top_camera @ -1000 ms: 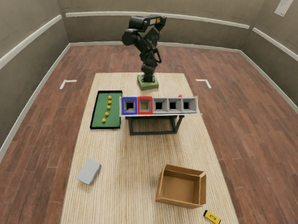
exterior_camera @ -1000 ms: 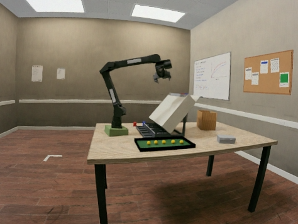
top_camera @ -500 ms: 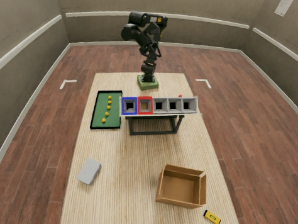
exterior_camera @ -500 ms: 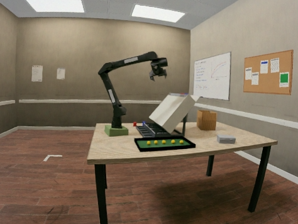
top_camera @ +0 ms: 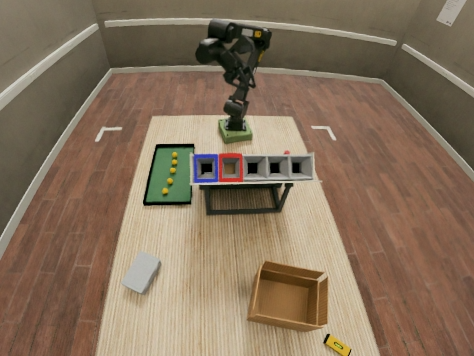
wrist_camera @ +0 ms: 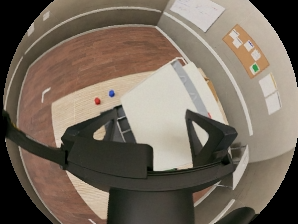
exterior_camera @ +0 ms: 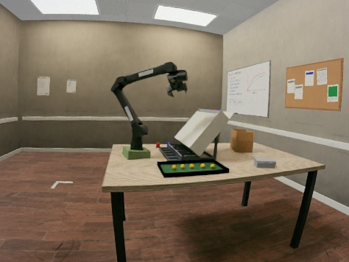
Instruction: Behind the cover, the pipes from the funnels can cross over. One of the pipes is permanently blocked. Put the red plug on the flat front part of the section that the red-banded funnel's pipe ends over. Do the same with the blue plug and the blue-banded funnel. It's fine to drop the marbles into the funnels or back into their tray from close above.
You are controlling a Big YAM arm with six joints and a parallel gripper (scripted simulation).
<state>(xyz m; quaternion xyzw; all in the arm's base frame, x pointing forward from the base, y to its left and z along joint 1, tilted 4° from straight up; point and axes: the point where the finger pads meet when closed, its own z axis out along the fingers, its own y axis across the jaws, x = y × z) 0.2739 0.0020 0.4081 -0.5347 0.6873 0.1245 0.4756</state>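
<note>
My gripper [exterior_camera: 174,91] [wrist_camera: 151,112] is open and empty, held high above the white sloped cover [exterior_camera: 200,130] [wrist_camera: 166,112]. The row of funnels shows in the top view: the blue-banded funnel [top_camera: 205,168] is at the left end, the red-banded funnel [top_camera: 230,167] is beside it, and three grey funnels follow. The red plug [exterior_camera: 157,145] [wrist_camera: 97,102] [top_camera: 286,151] and the blue plug [exterior_camera: 168,143] [wrist_camera: 112,94] stand on the table behind the dark sectioned catcher [exterior_camera: 177,151]. Several yellow marbles [top_camera: 172,170] [exterior_camera: 191,165] lie in the green tray [top_camera: 182,172] [exterior_camera: 217,168].
A cardboard box [top_camera: 260,292] [exterior_camera: 241,140], a grey block [top_camera: 141,272] [exterior_camera: 264,162] and a yellow spirit level [top_camera: 337,344] lie on the far side of the funnel stand from the arm. The arm's green base [top_camera: 234,131] [exterior_camera: 135,152] stands behind the funnels.
</note>
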